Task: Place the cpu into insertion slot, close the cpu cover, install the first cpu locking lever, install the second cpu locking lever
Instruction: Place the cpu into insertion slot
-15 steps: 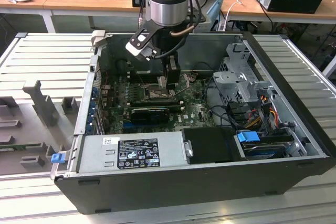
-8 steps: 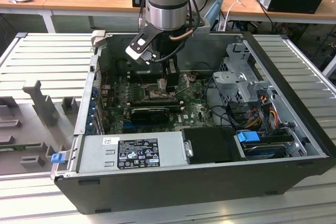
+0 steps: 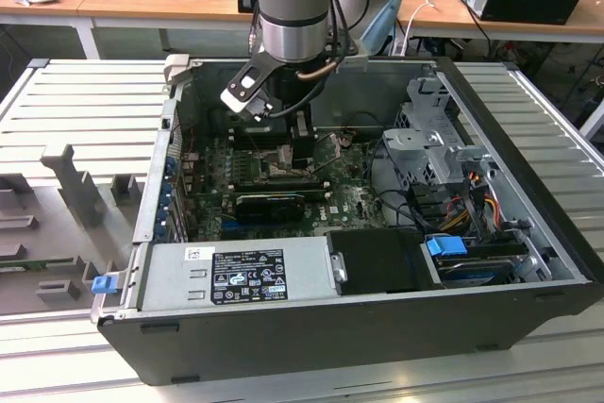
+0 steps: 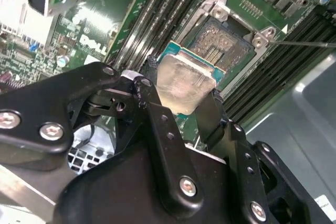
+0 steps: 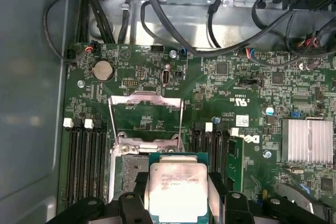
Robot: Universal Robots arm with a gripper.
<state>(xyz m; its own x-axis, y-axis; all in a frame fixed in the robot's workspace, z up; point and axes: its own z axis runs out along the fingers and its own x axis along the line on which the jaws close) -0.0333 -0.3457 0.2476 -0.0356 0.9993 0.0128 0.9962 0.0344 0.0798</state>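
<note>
In the exterior view, a grey slatted surface carries a grey fixture block at the exterior view's left. At centre frame sits an open computer case, with the power supply along its lower edge and the motherboard behind it. The arm hangs from the upper centre of the frame into the case, over the motherboard. At the exterior view's right, inside the case, are the drive cage and a blue latch.

In both wrist views, the gripper has its two black fingers closed against opposite edges of the cpu, silver face toward the camera. The cpu is not seated. Its outline overlaps one side of the insertion slot, whose dark centre is otherwise exposed. A thin locking lever extends away from one corner of the slot.

In the first wrist view, the cpu cover stands raised at the far side of the insertion slot. Black memory slots flank the slot. A finned heat sink is mounted well apart from the cpu.
</note>
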